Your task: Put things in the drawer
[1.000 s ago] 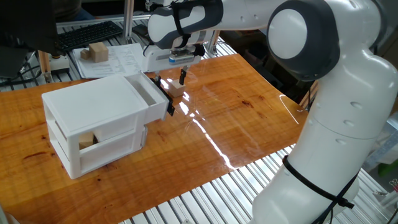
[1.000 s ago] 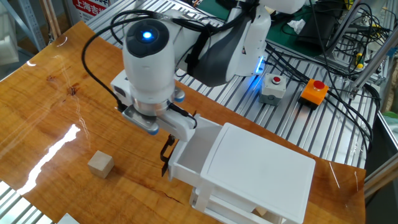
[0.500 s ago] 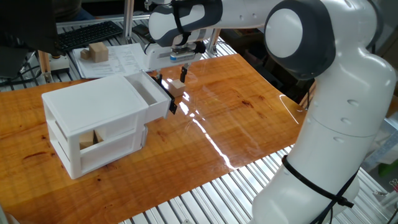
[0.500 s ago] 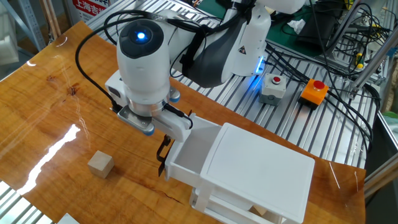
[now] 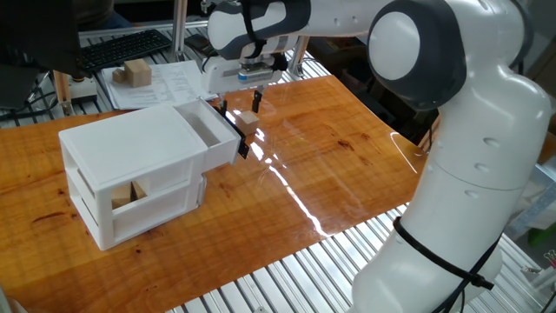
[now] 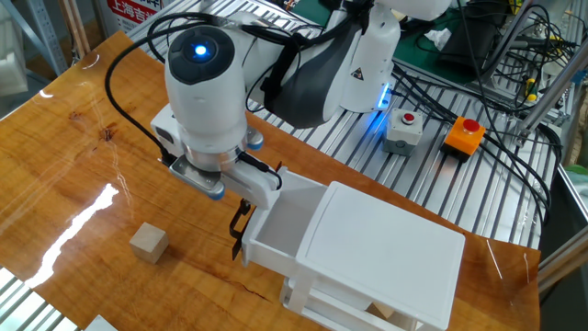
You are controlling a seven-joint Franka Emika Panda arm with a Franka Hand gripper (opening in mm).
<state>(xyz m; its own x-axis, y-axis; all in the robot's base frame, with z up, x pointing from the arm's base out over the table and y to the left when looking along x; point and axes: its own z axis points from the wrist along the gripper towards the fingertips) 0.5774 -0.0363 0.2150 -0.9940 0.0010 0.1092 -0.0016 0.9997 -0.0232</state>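
The small pale beige block (image 5: 248,123) lies on the wooden table just in front of the open upper drawer (image 5: 208,129) of the white cabinet (image 5: 130,139). In the other fixed view the block (image 6: 148,244) sits left of the drawer (image 6: 280,221). The drawer's black handle (image 5: 237,142) faces the block. My gripper (image 5: 239,106) is open and empty, a little above the handle, with one finger (image 5: 256,99) over the drawer's front. It also shows in the other fixed view (image 6: 237,213), partly hidden by the wrist.
The cabinet's lower tier holds a tan block (image 5: 122,196). A larger tan block (image 5: 136,72) lies on papers at the back, near a keyboard (image 5: 122,48). Button boxes (image 6: 459,136) and cables lie behind the cabinet. The table's front edge meets metal slats (image 5: 287,278).
The drawer has slid a little further out. My gripper has risen slightly above the handle and stayed open. The block has not moved.
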